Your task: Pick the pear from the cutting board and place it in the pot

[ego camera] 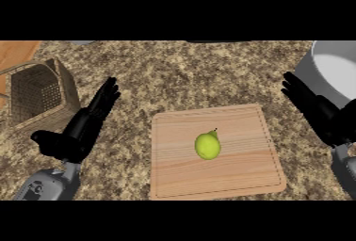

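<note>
Black fingers held straight and together mark the left hand (78, 132), which rests open on the left of the speckled granite counter (188, 75), its fingertips aimed toward the far side and slightly right, its thumb splayed out to the left, and nothing in its hold. Its grey left forearm (49, 186) comes in from the near left corner. On the right, the right hand (325, 118) is likewise open and holding nothing, its fingers stretched out toward the far left, with its grey right forearm (344, 172) rising from the near right edge. That hand's fingertips show just beside the wall of the pale grey pot (335, 68), which stands at the far right and is cut by the view's edge; whether they touch it cannot be told. Between the two hands, well apart from both, the pear (207, 145) lies near the middle of the light wooden cutting board (240, 176). Its long axis runs near to far, tilted a little rightward, with the narrow end and a short dark stem pointing to the far side and the rounder end toward the near side. The fruit is smooth and yellow-green. A wicker basket (64, 92) sits tilted on the far left, just beyond the left hand
</note>
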### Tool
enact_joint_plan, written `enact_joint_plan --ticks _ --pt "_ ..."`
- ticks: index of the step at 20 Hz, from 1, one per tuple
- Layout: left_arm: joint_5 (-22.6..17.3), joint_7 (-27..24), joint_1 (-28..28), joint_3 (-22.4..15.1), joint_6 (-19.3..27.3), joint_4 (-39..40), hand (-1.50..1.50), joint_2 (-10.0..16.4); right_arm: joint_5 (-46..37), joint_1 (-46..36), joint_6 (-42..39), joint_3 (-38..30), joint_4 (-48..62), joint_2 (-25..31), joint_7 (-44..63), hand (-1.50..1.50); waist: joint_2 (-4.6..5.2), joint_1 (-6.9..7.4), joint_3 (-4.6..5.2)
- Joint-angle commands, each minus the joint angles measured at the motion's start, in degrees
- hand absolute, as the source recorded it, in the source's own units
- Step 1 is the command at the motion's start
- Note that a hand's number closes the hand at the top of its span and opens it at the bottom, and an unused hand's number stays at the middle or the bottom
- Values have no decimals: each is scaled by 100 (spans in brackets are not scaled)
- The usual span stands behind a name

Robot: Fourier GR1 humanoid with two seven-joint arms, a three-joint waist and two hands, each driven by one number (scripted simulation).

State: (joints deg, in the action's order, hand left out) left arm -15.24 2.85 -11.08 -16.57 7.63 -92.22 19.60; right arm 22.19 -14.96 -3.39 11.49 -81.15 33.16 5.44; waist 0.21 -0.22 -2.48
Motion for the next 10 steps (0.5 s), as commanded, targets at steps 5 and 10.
enact_joint_plan --ticks 5,10 --pt "142 -224 -394 882 632 87 0 73 1920 -755 -1640 -931 1084 -407 -345 150 81 315 218" --pt "-63 -243 -415 1089 742 181 0 -146 -516 -600 -1209 -423 2528 107 -1829 -150 85 277 226"
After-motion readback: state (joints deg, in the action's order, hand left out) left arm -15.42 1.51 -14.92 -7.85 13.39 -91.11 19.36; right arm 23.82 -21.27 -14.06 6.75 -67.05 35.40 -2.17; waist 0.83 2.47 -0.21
